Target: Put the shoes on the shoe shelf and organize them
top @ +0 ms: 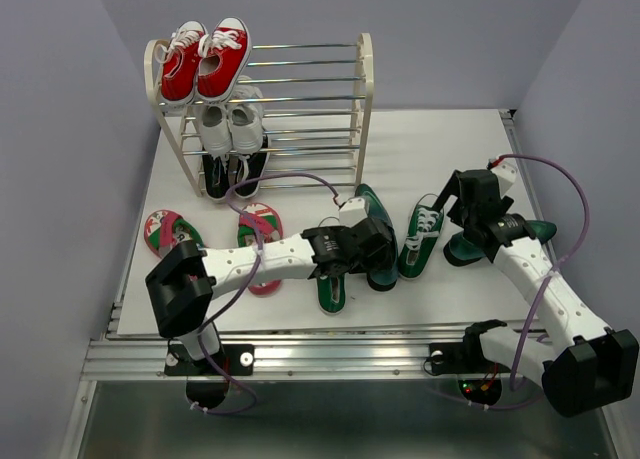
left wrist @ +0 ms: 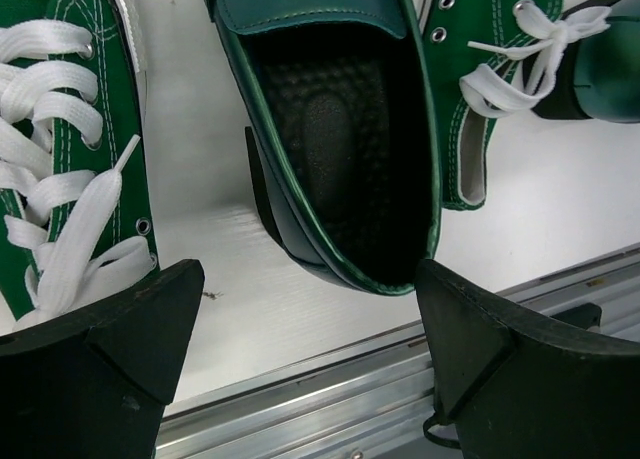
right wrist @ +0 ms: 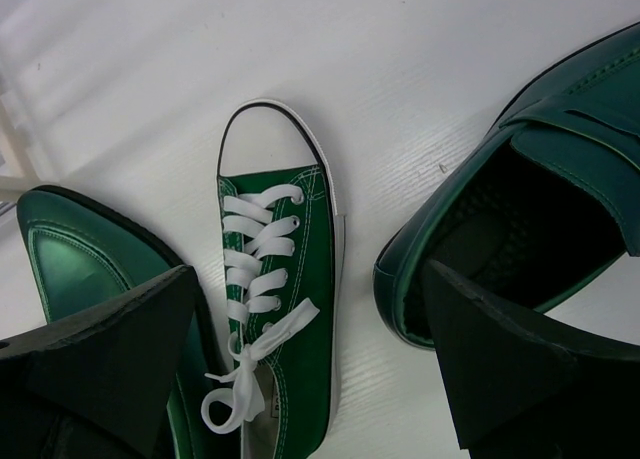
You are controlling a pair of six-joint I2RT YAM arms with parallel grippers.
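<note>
A glossy dark green loafer (left wrist: 340, 129) with a black insole was seen on the white table (left wrist: 220, 179) between green canvas sneakers (left wrist: 25, 24). It was laid lengthwise, heel toward the near edge, toe far. It was straddled, ungripped, by the left gripper (left wrist: 305, 279), spread wide. The right gripper (right wrist: 305, 279) was likewise spread, holding nothing.

White table (top: 430, 149): shoe shelf (top: 366, 79), 6 loose shoes (top: 423, 237)

Shoe shelf (top: 365, 89) stood at the far-left corner of the desk (top: 440, 149). Pink-edged flip-flops (top: 163, 231) lay flat near the left edge. Green sneakers (top: 424, 234) and glossy dark green loafers (left wrist: 330, 129) alternated mid-desk, upright, toes toward the far edge except the rightmost loafer's, toward the right edge.
</note>
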